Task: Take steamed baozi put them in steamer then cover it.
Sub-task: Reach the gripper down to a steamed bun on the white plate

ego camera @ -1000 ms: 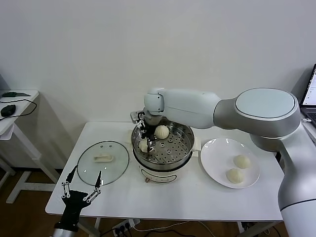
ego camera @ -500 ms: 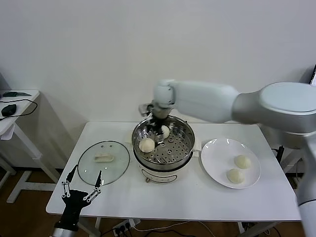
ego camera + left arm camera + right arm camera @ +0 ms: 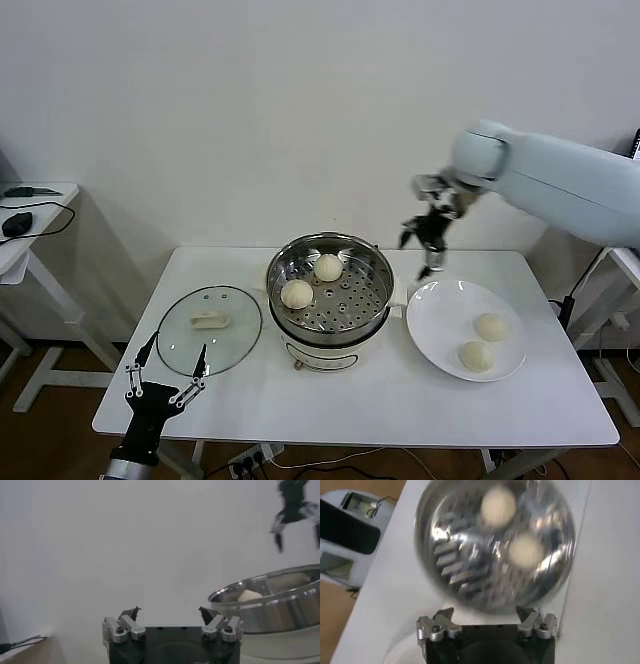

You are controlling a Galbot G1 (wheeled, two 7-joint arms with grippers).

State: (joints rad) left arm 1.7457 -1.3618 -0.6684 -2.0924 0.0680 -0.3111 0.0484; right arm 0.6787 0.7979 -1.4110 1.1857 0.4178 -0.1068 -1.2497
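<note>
The steamer (image 3: 372, 262) stands mid-table, uncovered, with two baozi (image 3: 328, 267) (image 3: 297, 293) on its perforated tray. Two more baozi (image 3: 490, 327) (image 3: 475, 355) lie on the white plate (image 3: 440, 310) to its right. The glass cover (image 3: 235, 325) lies flat on the table left of the steamer. My right gripper (image 3: 425, 245) hangs in the air above the gap between steamer and plate, open and empty. Its wrist view looks down past the gripper (image 3: 486, 614) onto the steamer (image 3: 455, 555) and both baozi (image 3: 498, 507) (image 3: 526, 550). My left gripper (image 3: 166, 375) (image 3: 170, 612) waits open at the table's front-left edge.
The white table (image 3: 350, 400) carries everything, with a white wall close behind it. A small side table (image 3: 30, 215) with cables stands off to the left. In the left wrist view the steamer (image 3: 270, 605) shows one baozi (image 3: 250, 596) above its rim.
My right gripper opened and left the second baozi in the steamer, then rose out of the pot and swung right toward the plate. The left arm has not moved.
</note>
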